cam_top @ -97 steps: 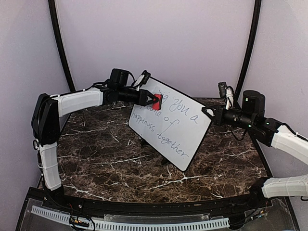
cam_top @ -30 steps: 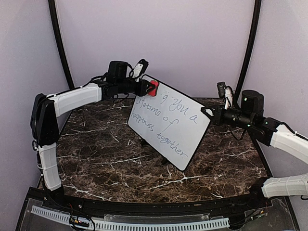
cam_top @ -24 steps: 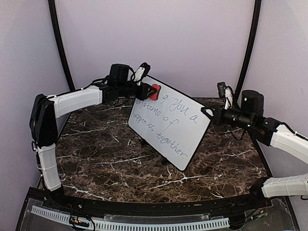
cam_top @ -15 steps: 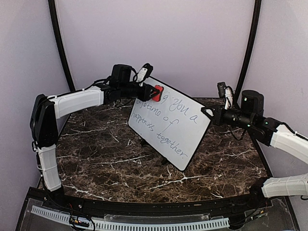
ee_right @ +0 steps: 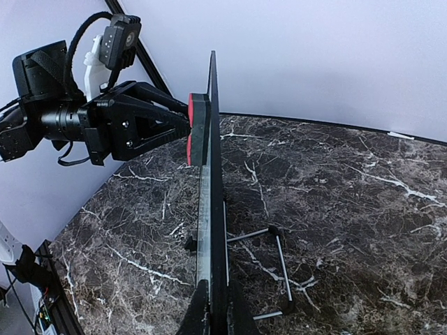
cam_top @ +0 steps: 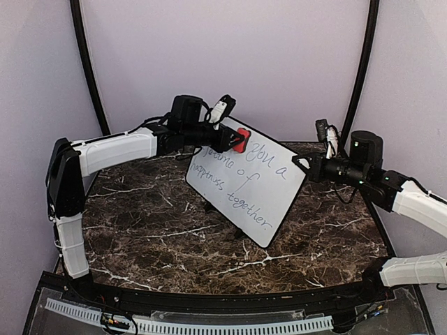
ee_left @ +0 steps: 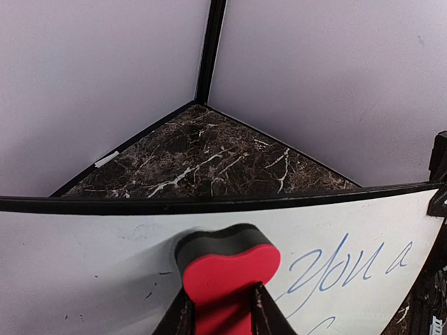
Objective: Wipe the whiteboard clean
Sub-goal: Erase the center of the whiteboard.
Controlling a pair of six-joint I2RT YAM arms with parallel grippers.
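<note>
The whiteboard (cam_top: 251, 188) stands tilted on a wire stand, with dark handwriting across it. It fills the lower part of the left wrist view (ee_left: 84, 272) and shows edge-on in the right wrist view (ee_right: 211, 139). My left gripper (cam_top: 236, 139) is shut on a red and black eraser (cam_top: 241, 139) pressed to the board's top edge, just left of "you a" (ee_left: 227, 269). The board left of the eraser is wiped, with faint specks. My right gripper (cam_top: 302, 166) is shut on the board's right edge (ee_right: 213, 307).
A black wire stand (ee_right: 276, 269) rests on the dark marble table (cam_top: 154, 223) behind the board. Purple walls and black corner posts (cam_top: 87, 63) enclose the table at the back and sides.
My left gripper has slid the eraser rightward along the top of the board, wiping the letters before "you a". The right arm and board have held still.
</note>
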